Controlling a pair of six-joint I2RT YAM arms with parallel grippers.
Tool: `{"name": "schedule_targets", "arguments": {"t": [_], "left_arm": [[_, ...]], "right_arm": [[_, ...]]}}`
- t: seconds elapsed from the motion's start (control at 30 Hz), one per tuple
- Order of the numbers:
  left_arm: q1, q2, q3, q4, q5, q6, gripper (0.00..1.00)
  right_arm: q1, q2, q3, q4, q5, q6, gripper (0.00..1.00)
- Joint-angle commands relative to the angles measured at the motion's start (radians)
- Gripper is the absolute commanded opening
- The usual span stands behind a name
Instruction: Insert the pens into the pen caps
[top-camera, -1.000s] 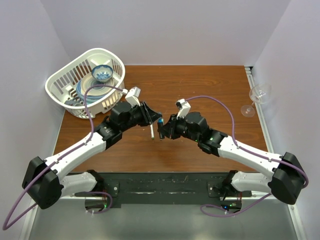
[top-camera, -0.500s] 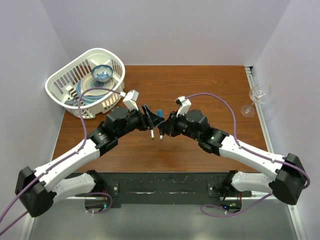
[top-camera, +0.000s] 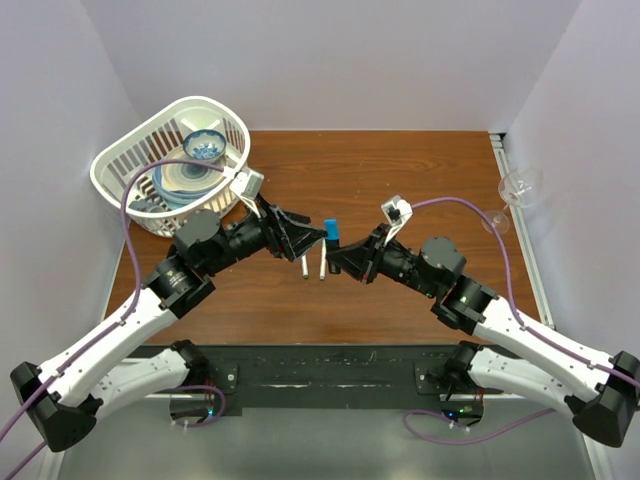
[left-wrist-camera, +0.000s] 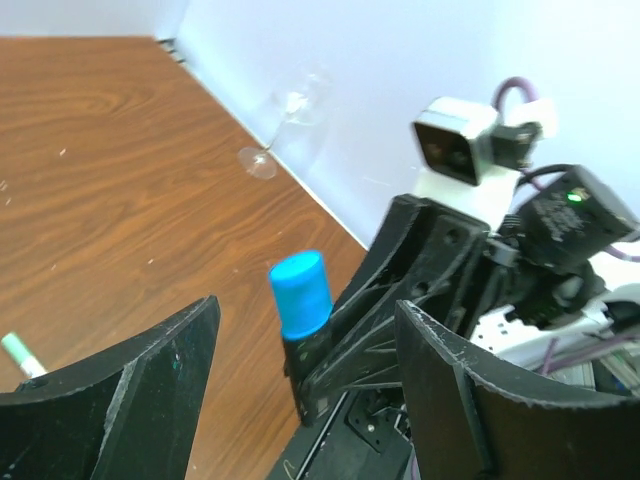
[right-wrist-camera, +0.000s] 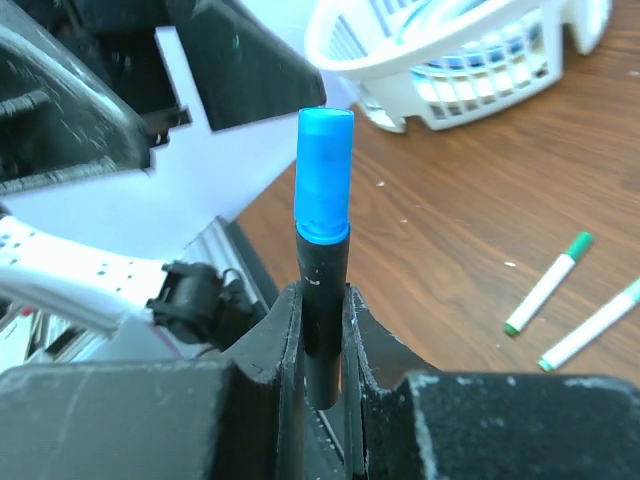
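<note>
Fingers (left-wrist-camera: 130, 400) of the left gripper (top-camera: 305, 240): spread wide and empty, but closing again around the blue cap (right-wrist-camera: 325, 175), which now sits on top of the dark-barrelled pen (right-wrist-camera: 322, 265). Right gripper (right-wrist-camera: 322, 310): clamped narrowly on that pen's barrel and holding it upright above the table (top-camera: 420, 170), so this pair reads as joined, though how fully the cap is seated cannot be told. Remaining: two white pens (top-camera: 304, 264) with green ends, side by side on the wood between the arms, apparently next in line.
</note>
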Motion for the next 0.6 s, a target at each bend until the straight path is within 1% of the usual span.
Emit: {"name": "schedule_targets", "arguments": {"t": [0.0,0.27,0.37,0.57], "left_arm": [[0.002,-0.023,0.035,0.088,0.125,0.061,0.74],[0.001,0.003,0.027,0.110,0.197,0.043,0.68],[0.002,0.010,0.026,0.114,0.205,0.043,0.68],[0.002,0.027,0.023,0.137,0.214,0.034,0.67]], "right_arm": [[0.000,-0.013,-0.020,0.110,-0.112,0.018,0.00],[0.002,-0.019,-0.058,0.210,-0.174,0.086,0.00],[0.002,-0.026,-0.075,0.250,-0.189,0.101,0.00],[0.002,-0.033,-0.080,0.268,-0.206,0.114,0.00]]}}
